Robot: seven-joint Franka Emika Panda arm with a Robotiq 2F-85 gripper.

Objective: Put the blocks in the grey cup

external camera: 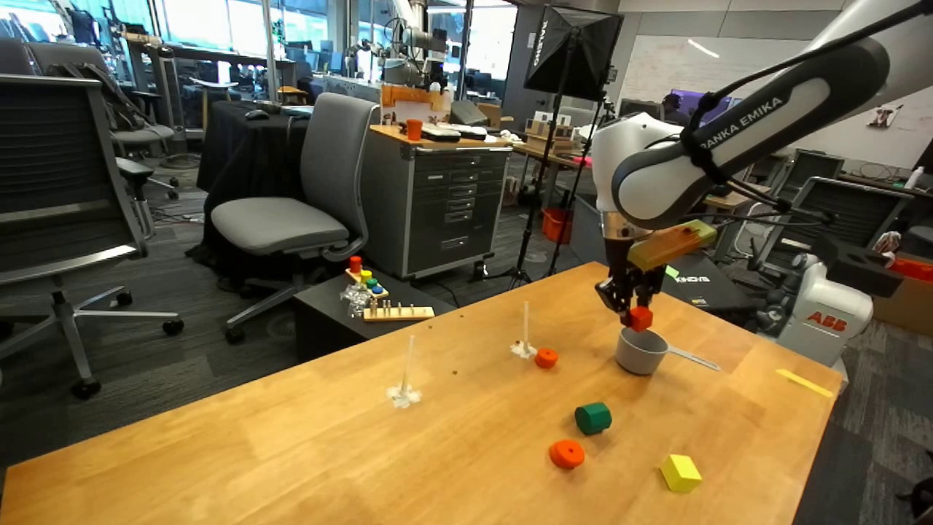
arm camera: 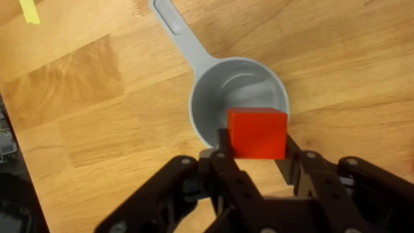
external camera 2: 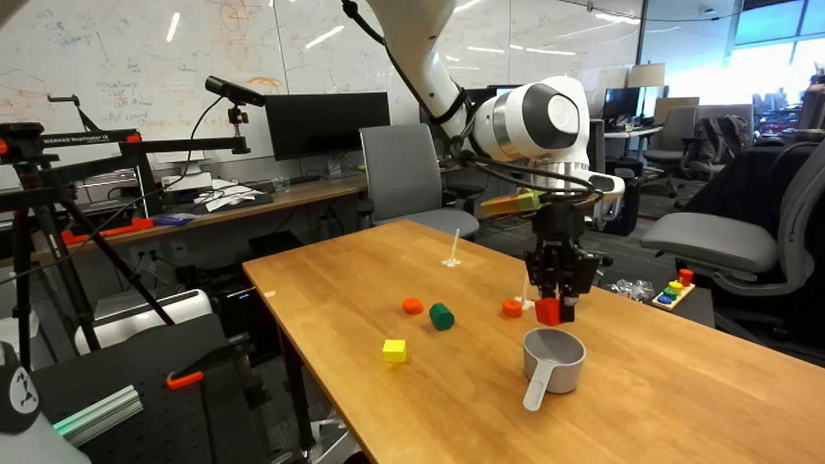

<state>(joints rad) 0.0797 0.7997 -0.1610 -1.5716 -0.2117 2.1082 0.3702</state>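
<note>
My gripper point(external camera: 631, 315) is shut on a red block point(external camera: 641, 319) and holds it just above the grey cup point(external camera: 640, 357). In the wrist view the red block point(arm camera: 258, 134) sits between both fingertips, over the lower right rim of the cup point(arm camera: 207, 97). The visible part of the cup's inside is empty; the block hides the rest. A yellow block point(external camera: 681, 473), a green block point(external camera: 593, 418) and two orange round pieces point(external camera: 567, 453) point(external camera: 546, 358) lie on the table. They also show in an exterior view, as does the cup point(external camera 2: 567, 377).
Two thin white upright sticks point(external camera: 407, 368) point(external camera: 525, 328) stand on the wooden table point(external camera: 291, 452). The cup's handle point(arm camera: 184, 35) sticks out to one side. A strip of yellow tape point(external camera: 804, 383) lies near the table edge. A black side table with toys point(external camera: 399, 313) stands beyond the table.
</note>
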